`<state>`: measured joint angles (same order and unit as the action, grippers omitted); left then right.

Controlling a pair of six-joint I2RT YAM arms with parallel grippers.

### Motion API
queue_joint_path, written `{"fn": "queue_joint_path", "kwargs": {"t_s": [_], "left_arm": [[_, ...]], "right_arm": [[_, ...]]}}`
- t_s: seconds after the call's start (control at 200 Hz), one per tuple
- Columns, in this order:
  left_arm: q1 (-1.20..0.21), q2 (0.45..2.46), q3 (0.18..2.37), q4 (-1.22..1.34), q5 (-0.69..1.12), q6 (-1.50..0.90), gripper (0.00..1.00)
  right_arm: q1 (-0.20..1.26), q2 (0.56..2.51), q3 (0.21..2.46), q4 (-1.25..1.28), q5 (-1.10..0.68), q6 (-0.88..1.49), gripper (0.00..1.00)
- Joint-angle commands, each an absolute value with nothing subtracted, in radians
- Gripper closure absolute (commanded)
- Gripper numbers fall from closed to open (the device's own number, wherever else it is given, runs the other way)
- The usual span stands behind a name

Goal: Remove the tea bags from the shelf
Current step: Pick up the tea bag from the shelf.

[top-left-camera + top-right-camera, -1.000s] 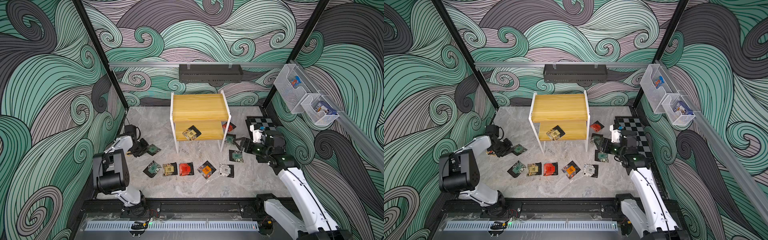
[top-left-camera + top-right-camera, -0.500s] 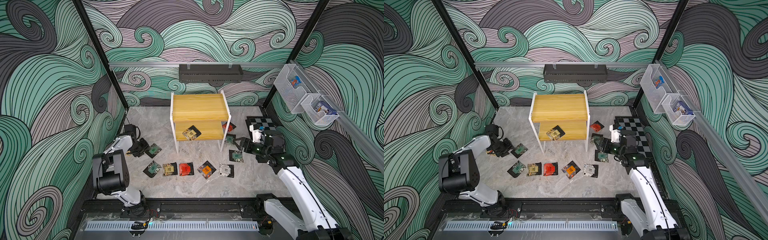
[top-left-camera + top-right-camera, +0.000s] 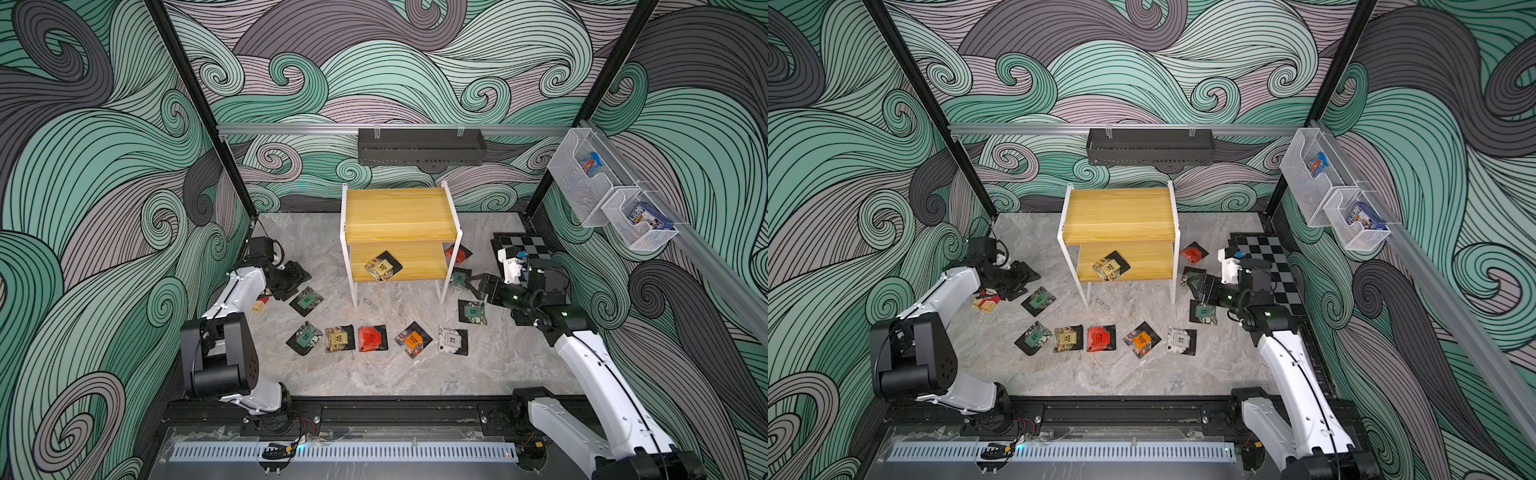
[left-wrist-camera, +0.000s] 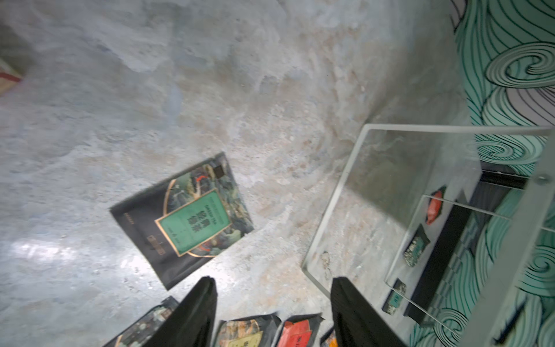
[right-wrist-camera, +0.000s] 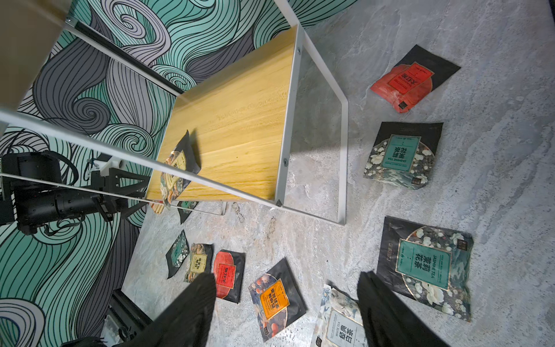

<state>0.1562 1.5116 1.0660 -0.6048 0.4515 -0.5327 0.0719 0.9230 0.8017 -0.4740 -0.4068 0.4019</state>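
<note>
The shelf (image 3: 401,216) (image 3: 1119,214) stands mid-floor, its top board bare. One yellow-labelled tea bag (image 3: 382,266) (image 5: 175,168) lies on the lower board, overhanging the front edge. Several tea bags lie on the floor: a row (image 3: 372,337) in front and three at the shelf's right (image 3: 471,311). My left gripper (image 3: 299,276) (image 4: 273,285) is open and empty, just beside a green-labelled tea bag (image 3: 306,300) (image 4: 186,222) lying flat on the floor. My right gripper (image 3: 471,284) (image 5: 286,282) is open and empty, raised by the shelf's right front leg.
A red-and-white carton (image 3: 258,305) lies under my left arm. A checkerboard mat (image 3: 523,245) is behind my right arm. A black tray (image 3: 419,147) hangs on the back wall, and clear mesh bins (image 3: 582,183) hang on the right wall.
My left gripper has opened beside the green-labelled tea bag, which lies free on the floor. The right arm has hardly moved.
</note>
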Motion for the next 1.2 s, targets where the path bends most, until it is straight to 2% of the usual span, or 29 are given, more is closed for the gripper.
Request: {"fn": "queue_joint_path", "kwargs": {"t_s": [0.0, 0.225, 0.545, 0.931, 1.196], "left_arm": [[0.133, 1.481, 1.114, -0.590, 0.568, -0.522, 0.34], [0.090, 1.482, 1.162, -0.598, 0.656, -0.514, 0.33], [0.063, 1.446, 1.165, -0.620, 0.683, -0.528, 0.33], [0.055, 1.342, 1.084, -0.645, 0.704, -0.535, 0.34], [0.054, 1.286, 1.031, -0.643, 0.714, -0.553, 0.34]], "right_arm": [[0.090, 0.916, 0.828, -0.462, -0.437, 0.377, 0.22], [0.172, 0.865, 0.841, -0.467, -0.419, 0.286, 0.22], [0.474, 0.815, 0.876, -0.490, -0.310, 0.011, 0.22], [0.809, 0.929, 0.858, -0.324, -0.067, -0.361, 0.22], [0.862, 1.070, 0.851, -0.129, -0.030, -0.582, 0.19]]}}
